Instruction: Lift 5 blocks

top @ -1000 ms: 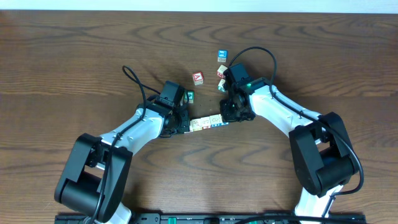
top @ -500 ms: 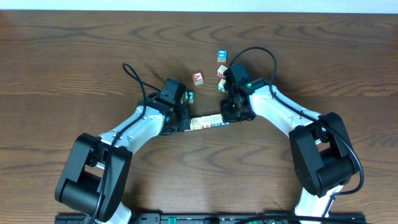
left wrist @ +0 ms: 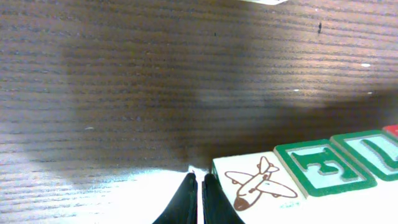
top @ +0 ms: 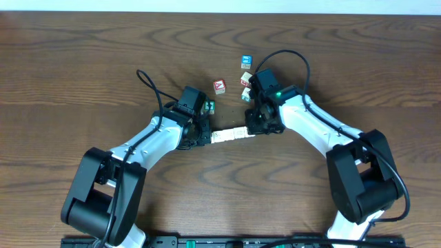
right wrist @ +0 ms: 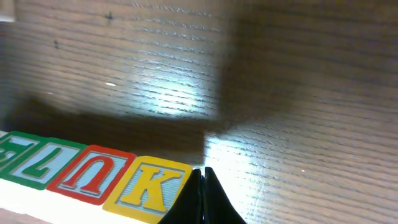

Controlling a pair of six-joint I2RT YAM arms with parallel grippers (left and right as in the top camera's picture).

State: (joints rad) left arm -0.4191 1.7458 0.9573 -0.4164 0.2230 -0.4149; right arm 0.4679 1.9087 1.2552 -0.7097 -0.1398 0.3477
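A short row of pale cream blocks (top: 229,134) is squeezed end to end between my two grippers. My left gripper (top: 207,136) is shut, its closed tips (left wrist: 199,180) pressed against the end block with a brown airplane (left wrist: 255,184). Beside that block comes a green-edged block (left wrist: 323,168). My right gripper (top: 253,129) is shut too. Its tips (right wrist: 203,171) push on the yellow K block (right wrist: 149,184), which sits next to a red U block (right wrist: 87,174). A dark shadow lies on the wood under the row, so the row seems to hang just above the table.
Loose cubes lie behind the row: a red-faced one (top: 219,86), a blue-faced one (top: 245,61), a green-faced one (top: 211,107) by the left wrist, and two more (top: 244,82) half hidden by the right arm. Black cables loop over both arms.
Both grippers and the row pinched between them have risen slightly; the row looks brighter and thinner from above. The loose cubes have not moved.
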